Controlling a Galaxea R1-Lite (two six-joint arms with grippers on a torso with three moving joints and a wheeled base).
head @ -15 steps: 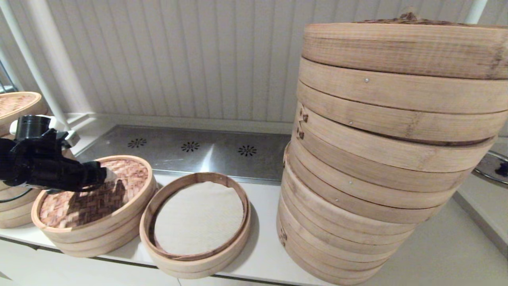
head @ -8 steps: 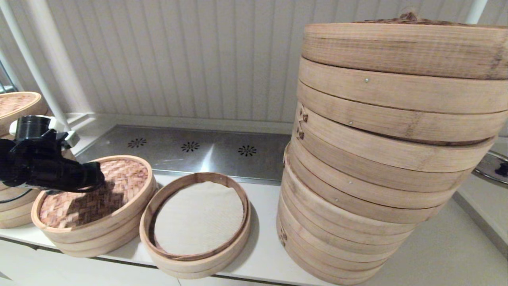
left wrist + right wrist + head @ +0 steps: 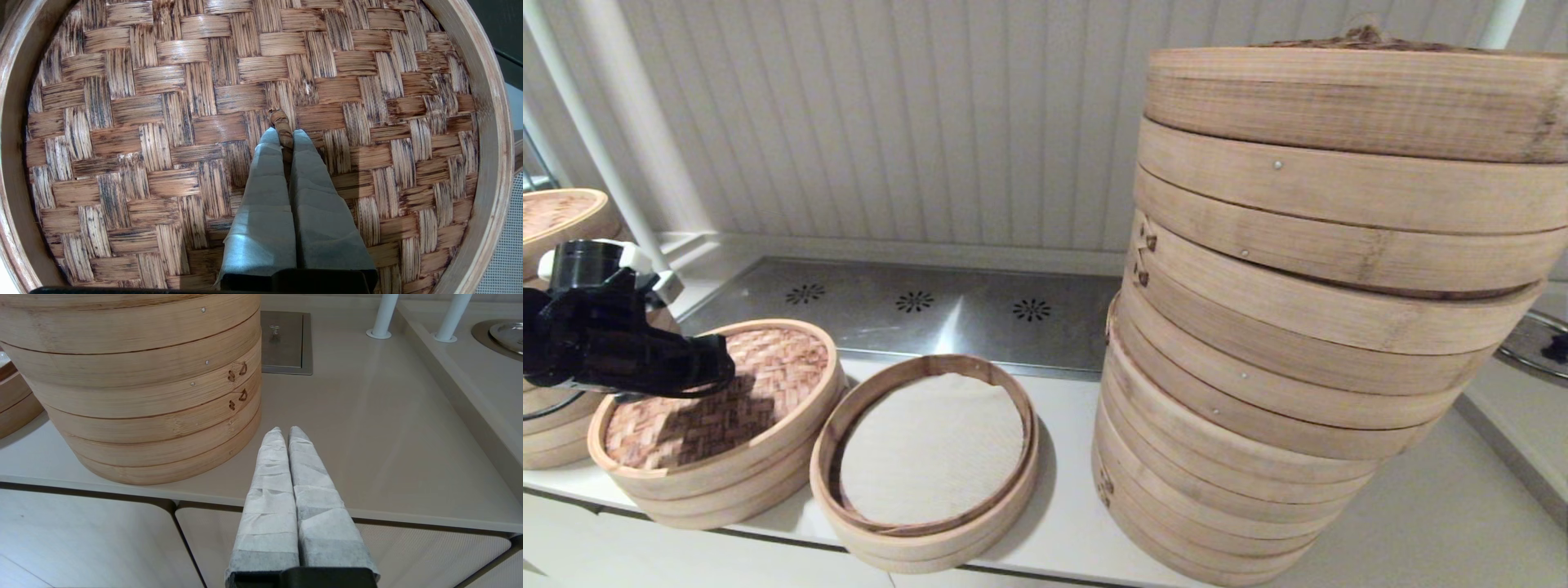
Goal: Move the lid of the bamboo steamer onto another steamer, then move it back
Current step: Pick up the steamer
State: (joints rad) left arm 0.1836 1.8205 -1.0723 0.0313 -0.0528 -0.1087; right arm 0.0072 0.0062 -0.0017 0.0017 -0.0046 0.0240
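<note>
While left pincer (image 3: 286,136) pinches loop, herringbone-woven lid (image 3: 163,122).

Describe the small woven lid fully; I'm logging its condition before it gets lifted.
The lid is round, with a brown herringbone-woven top and pale bamboo rim. It sits level on a shallow steamer at the counter's left. The left gripper is shut on its tiny centre loop. The weave looks worn but whole.

No readable text, label, brand, number or sign appeared in any view.
</note>
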